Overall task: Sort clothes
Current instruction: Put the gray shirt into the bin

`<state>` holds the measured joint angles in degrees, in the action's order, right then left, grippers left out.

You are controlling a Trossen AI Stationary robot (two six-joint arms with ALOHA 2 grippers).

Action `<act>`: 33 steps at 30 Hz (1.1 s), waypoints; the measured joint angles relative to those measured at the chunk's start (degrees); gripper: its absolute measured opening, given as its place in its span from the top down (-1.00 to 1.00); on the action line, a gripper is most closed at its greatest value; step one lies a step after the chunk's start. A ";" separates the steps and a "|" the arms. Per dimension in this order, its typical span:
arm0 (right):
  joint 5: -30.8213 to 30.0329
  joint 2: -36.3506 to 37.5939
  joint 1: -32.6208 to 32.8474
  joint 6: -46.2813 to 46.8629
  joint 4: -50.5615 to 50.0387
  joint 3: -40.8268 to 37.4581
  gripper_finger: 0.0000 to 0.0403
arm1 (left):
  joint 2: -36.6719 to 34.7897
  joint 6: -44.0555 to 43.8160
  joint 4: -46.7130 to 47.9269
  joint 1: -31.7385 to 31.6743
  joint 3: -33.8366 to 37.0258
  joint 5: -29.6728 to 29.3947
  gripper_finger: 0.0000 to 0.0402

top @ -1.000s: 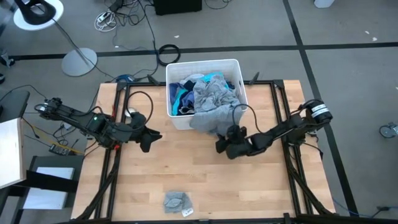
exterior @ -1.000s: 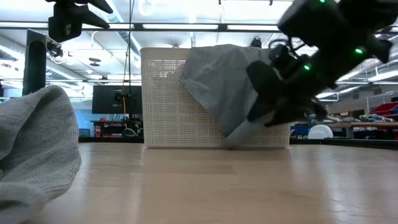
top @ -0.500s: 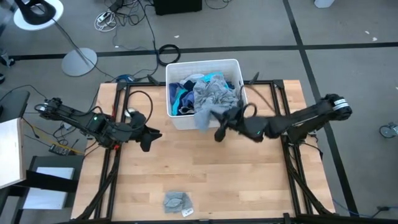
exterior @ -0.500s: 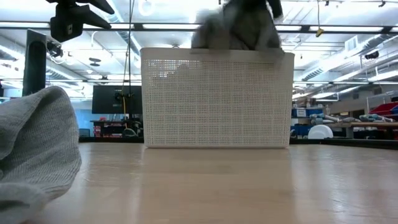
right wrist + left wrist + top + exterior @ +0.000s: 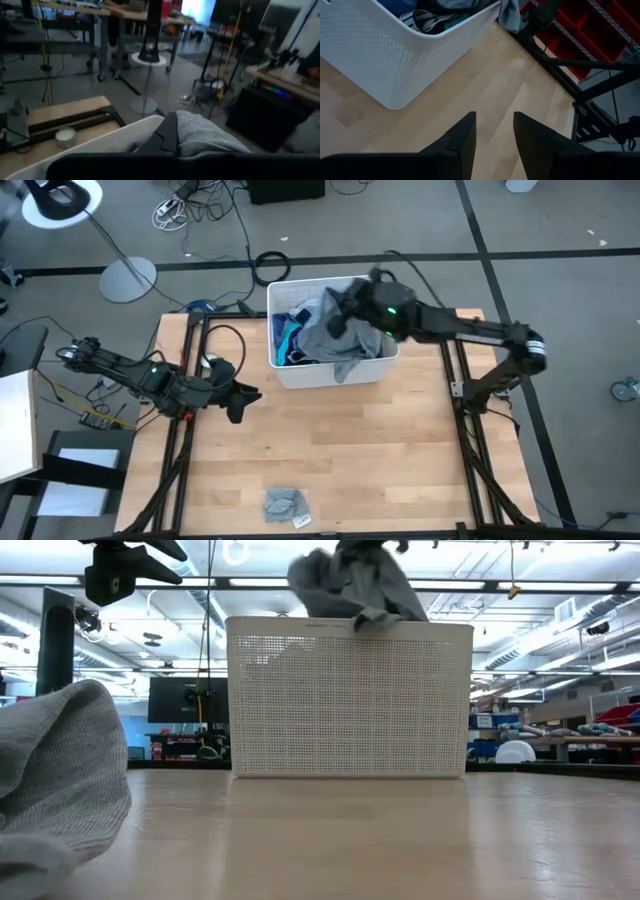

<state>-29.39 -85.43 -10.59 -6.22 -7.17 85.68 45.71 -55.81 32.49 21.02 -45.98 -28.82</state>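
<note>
The white bin (image 5: 283, 370) stands at the table's far middle with clothes in it, blue and turquoise pieces (image 5: 292, 335) among them. My right gripper (image 5: 338, 308) is above the bin, shut on the grey t-shirt (image 5: 345, 342), which bunches above the bin's rim in the low view (image 5: 350, 585). My left gripper (image 5: 240, 398) hovers open at the table's left, nothing between its fingers (image 5: 465, 137). A small grey piece (image 5: 283, 502) lies flat near the table's front edge. My right gripper pinches a bunched fold of the grey t-shirt (image 5: 200, 134) between its two fingers; how many layers, I cannot tell. The held part is lifted above the bin's rim, and the rest hangs slack below the fingers over the bin (image 5: 345, 365).
Bare wood lies between the bin and the small grey piece. Black frame rails (image 5: 455, 380) run along the table's left and right sides. In the low view the small grey piece (image 5: 50, 790) fills the near left.
My right gripper has risen from the table in front of the bin and gone toward the far edge, now over the bin. The grey t-shirt's lower end, which hung down the bin's front wall to the table, no longer hangs there.
</note>
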 joint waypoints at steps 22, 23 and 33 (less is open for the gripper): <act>15.15 -24.09 -8.28 32.63 -20.95 1.82 -0.16 | -0.02 0.26 0.82 0.00 -0.02 -0.04 0.32; 15.62 -24.95 -8.78 34.52 -22.25 1.91 -0.22 | -0.02 0.24 0.85 0.00 -0.02 -0.04 0.32; 21.06 -23.42 -11.70 35.94 -26.18 1.49 -0.18 | 0.02 0.11 0.27 0.00 -0.02 -0.01 0.32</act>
<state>-8.33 -108.85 -22.29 29.71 -33.35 87.17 45.74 -55.70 32.76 21.02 -46.00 -28.83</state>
